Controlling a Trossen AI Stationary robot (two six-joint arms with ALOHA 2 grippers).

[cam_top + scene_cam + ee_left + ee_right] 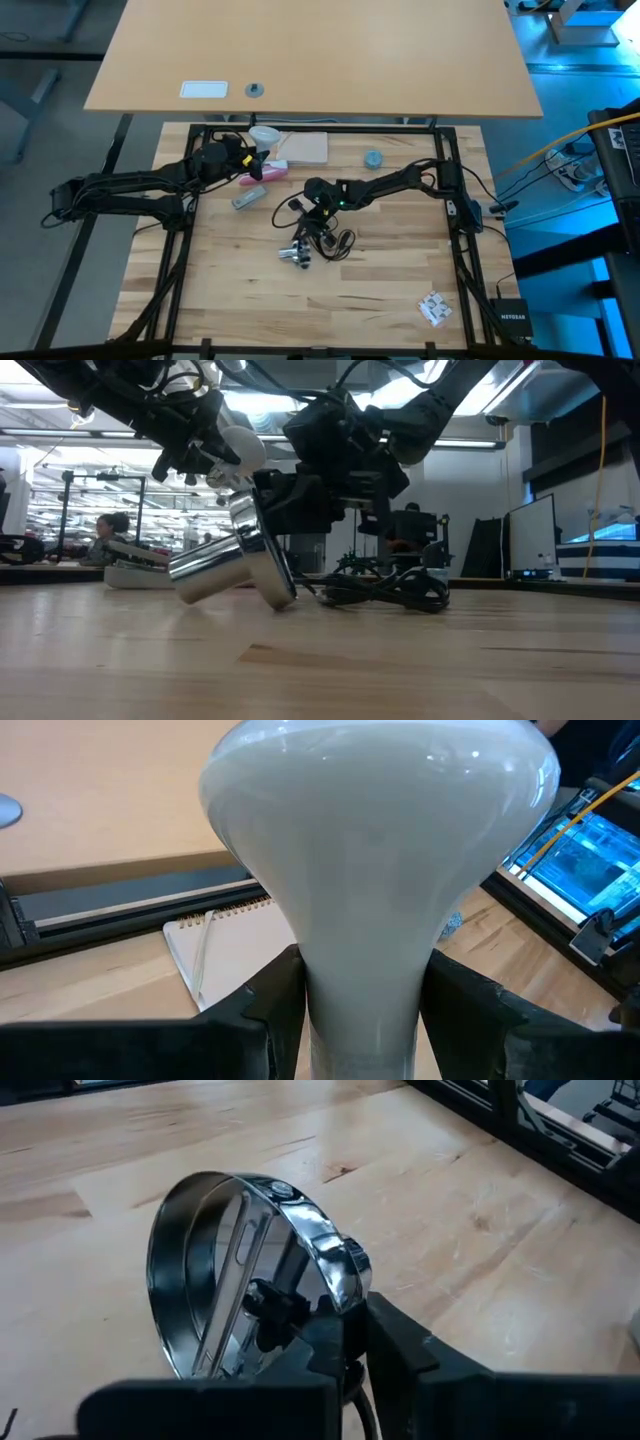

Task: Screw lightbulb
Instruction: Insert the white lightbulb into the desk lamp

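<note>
A: The left claw [360,1020] clamps the lightbulb [375,870] by its narrow neck, globe pointing away from the wrist. It is held up off the surface [380,290], just beside the spiral notepad [300,148], on its left side. A grip on the neck probably keeps the screw base free and lets the wrist turn the bulb.

B: The right claw [345,1345] has pinched narrow on the rim of the silvery socket, out in the middle of the surface and well apart from the notepad. The low view shows the socket [235,565] tipped on its side, one edge of its rim resting on the wood, its black cord [390,592] coiled just behind.

A: So the bulb waits near the notepad while the other arm, it seems, rights the socket. The two parts are apart, and no threading has begun.

B: A thin shiny rim looks a slippery hold. Should it slide, the socket could roll and drag its cord. The opening likely needs to face the bulb before the left arm brings it across.

A: A small blue-grey cap [373,158] lies past the notepad's far edge, untouched.
</note>
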